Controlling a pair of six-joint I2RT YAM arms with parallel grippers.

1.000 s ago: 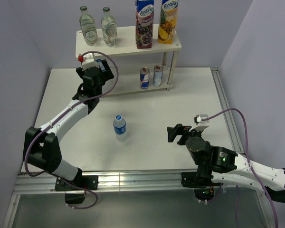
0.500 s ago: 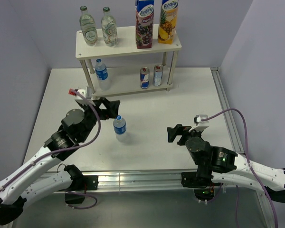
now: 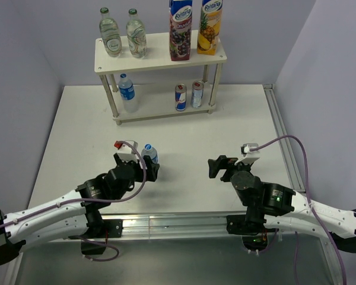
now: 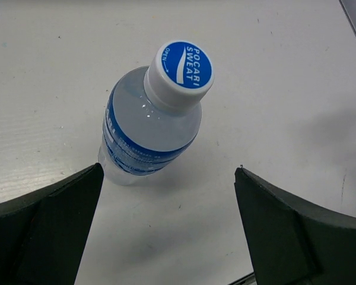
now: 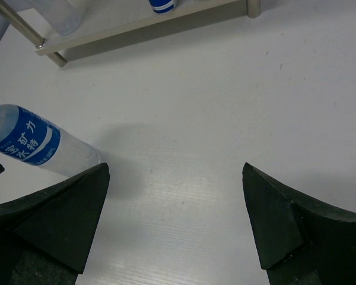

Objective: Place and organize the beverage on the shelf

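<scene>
The cream-white two-tier shelf (image 3: 160,58) stands at the back of the table. Its top board holds two glass bottles (image 3: 110,32) and two juice cartons (image 3: 181,29). Its lower board holds a blue-labelled plastic bottle (image 3: 127,92) and two cans (image 3: 181,97). A second plastic bottle with a blue cap (image 3: 149,154) stands upright on the table; it also shows in the left wrist view (image 4: 151,119). My left gripper (image 3: 150,168) (image 4: 168,175) is open just short of it, with the jaws apart. My right gripper (image 3: 219,167) (image 5: 173,172) is open and empty over bare table.
The right wrist view shows the table bottle (image 5: 35,145) at far left and the shelf's lower board (image 5: 136,27) at the top. Walls close in the table on the left, back and right. A metal rail (image 3: 166,222) runs along the near edge.
My left arm has pulled back from the shelf, leaving a plastic bottle on the lower board, and has come down to the near side of the bottle on the table. The right arm has not moved.
</scene>
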